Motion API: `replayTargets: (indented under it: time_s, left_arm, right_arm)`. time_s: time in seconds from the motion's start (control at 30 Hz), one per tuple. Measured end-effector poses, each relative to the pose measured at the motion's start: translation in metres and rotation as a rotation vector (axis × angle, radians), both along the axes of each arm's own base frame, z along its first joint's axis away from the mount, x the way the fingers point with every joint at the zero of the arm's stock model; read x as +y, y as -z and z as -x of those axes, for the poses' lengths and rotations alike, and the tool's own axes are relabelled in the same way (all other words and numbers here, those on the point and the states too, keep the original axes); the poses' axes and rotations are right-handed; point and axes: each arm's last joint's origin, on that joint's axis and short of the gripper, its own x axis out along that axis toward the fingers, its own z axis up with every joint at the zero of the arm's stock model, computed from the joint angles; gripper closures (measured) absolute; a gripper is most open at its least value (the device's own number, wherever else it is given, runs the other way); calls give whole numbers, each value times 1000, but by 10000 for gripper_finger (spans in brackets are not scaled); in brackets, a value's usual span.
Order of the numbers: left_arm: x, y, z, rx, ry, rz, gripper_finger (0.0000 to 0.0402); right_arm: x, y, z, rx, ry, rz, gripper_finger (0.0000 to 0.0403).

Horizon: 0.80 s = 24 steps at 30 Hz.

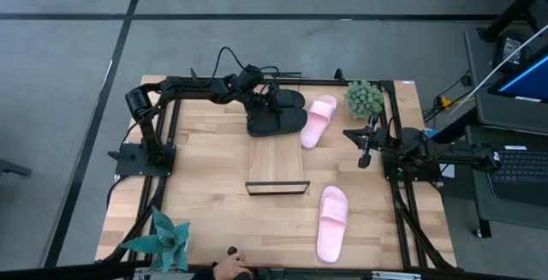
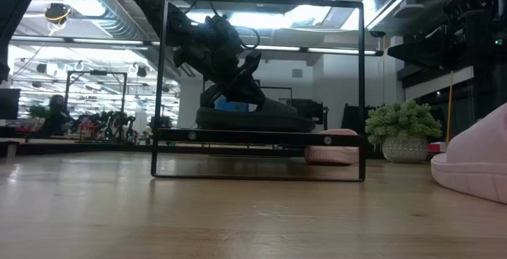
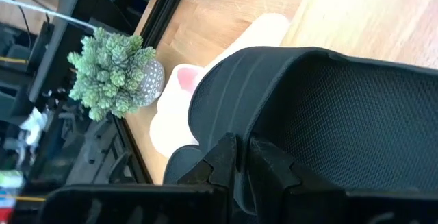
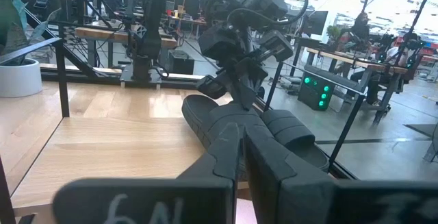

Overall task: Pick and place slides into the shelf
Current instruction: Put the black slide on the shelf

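The left end effector (image 1: 267, 102) sits at the far end of the shelf (image 1: 276, 162), directly above the two black slides. Its fingers (image 3: 236, 169) are clamped on the edge of one black slide (image 1: 267, 122), which rests on the far end of the shelf board. In the right wrist view the same end effector grips that slide at its rim. The second black slide (image 1: 289, 99) lies just beside the first, farther from the near rail; whether the two touch is hard to judge from above.

One pink slide (image 1: 318, 120) lies on the desk (image 1: 214, 143) just beside the shelf's far right corner, near the potted succulent (image 1: 364, 98). The other pink slide (image 1: 332, 222) lies on the desk near the front right, well apart from both end effectors.

The right end effector (image 1: 365, 158) hovers over the desk to the right of the shelf, fingers (image 4: 229, 159) together and holding nothing.
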Motion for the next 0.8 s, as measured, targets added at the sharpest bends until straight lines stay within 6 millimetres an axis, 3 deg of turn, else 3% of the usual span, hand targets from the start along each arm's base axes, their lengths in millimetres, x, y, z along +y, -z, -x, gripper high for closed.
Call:
replayTargets:
  time_s: [0.8]
  left_arm:
    - [1, 1, 0, 24, -44, -16, 363]
  right_arm:
    - [0, 0, 0, 0, -1, 0, 377]
